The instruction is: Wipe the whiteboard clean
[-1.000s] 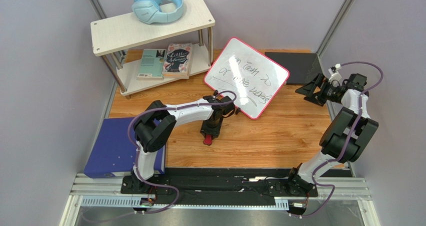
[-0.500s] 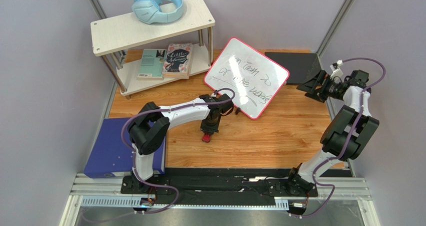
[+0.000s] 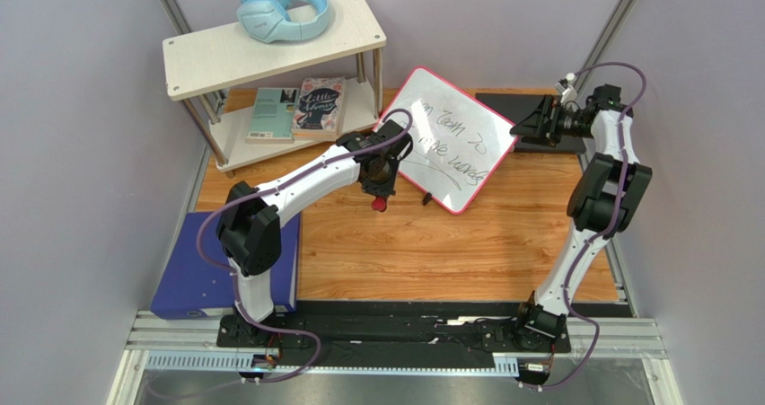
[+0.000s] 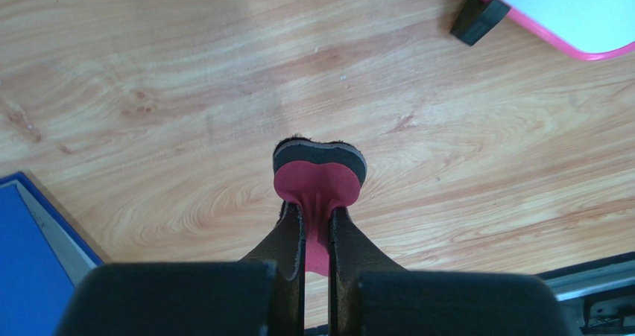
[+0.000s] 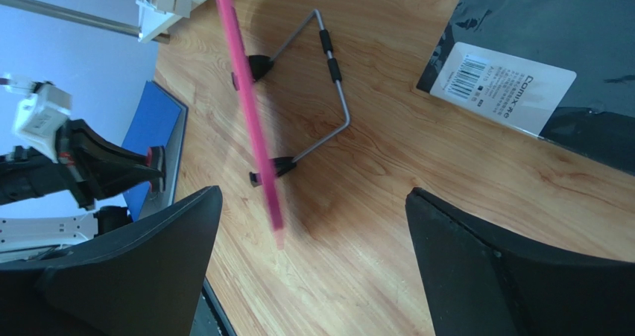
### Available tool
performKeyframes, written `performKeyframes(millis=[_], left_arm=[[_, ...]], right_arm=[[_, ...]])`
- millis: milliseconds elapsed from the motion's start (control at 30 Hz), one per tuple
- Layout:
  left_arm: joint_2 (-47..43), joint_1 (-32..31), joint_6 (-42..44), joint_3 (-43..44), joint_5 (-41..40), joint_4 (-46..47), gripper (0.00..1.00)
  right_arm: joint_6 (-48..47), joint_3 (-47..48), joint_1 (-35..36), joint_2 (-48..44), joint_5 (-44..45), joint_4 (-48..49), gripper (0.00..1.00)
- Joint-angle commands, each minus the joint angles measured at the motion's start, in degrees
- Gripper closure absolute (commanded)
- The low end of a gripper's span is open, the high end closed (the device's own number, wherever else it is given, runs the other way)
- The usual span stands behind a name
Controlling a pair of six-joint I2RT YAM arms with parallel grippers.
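Observation:
The whiteboard (image 3: 444, 140), pink-rimmed with black handwriting, stands tilted on the wooden table. My left gripper (image 3: 381, 197) is shut on a red eraser (image 4: 319, 176) with a black felt face, just off the board's lower-left edge; the board's corner (image 4: 566, 8) and a black foot (image 4: 481, 19) show in the left wrist view. My right gripper (image 3: 531, 123) is open and empty at the board's right corner. In the right wrist view the open gripper (image 5: 313, 194) faces the board's pink edge (image 5: 250, 105) and its wire stand (image 5: 328, 68).
A black folder (image 3: 498, 101) with a barcode label (image 5: 507, 90) lies behind the right gripper. A white shelf (image 3: 269, 46) at the back left holds blue headphones (image 3: 278, 10) and books (image 3: 296, 109). A blue binder (image 3: 202, 266) lies at the near left.
My left arm has carried the eraser away from me, up to the board's lower-left edge. My right arm has swung back and left to the board's right corner.

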Motion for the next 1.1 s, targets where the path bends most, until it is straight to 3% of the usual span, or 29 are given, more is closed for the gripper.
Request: performKeyframes(millis=[0, 133, 233, 333, 467, 667, 767, 900, 1067], left_arm=[[-2.1, 1.0, 3.8, 3.0, 3.6, 1.9, 1.00], [0.9, 2.6, 5.4, 5.9, 6.3, 4.7, 1.00], [3.4, 3.5, 6.0, 9.1, 8.2, 4.9, 1.00], [4.9, 3.9, 6.0, 11.3, 9.6, 5.3, 1.00], [5.4, 4.0, 6.0, 12.0, 7.2, 6.3, 1.00], [2.8, 4.1, 11.4, 8.7, 0.0, 11.6, 1.00], [1.4, 4.1, 16.4, 6.2, -1.0, 16.2, 1.00], [1.0, 4.0, 18.9, 3.7, -1.3, 21.3, 1.00], [3.5, 4.3, 17.6, 5.1, 2.7, 21.7, 1.00]], right_arm=[[-5.9, 8.0, 2.8, 5.9, -0.2, -10.1, 0.00], [-6.6, 7.8, 5.8, 7.3, 0.6, -9.0, 0.01], [-4.8, 6.4, 7.1, 7.5, -0.6, -5.9, 0.10], [-4.9, 6.3, 8.0, 7.4, -1.2, -4.8, 0.25], [-6.4, 6.5, 8.6, 6.7, -2.4, -6.6, 0.59], [-9.1, 5.3, 8.6, 4.4, -2.4, -8.5, 0.83], [-12.9, 5.3, 8.6, 4.5, -1.7, -11.7, 0.88], [-18.0, 5.6, 8.5, 5.6, -0.6, -16.2, 0.87], [-16.9, 5.5, 7.3, 6.8, -1.5, -16.0, 0.67]])
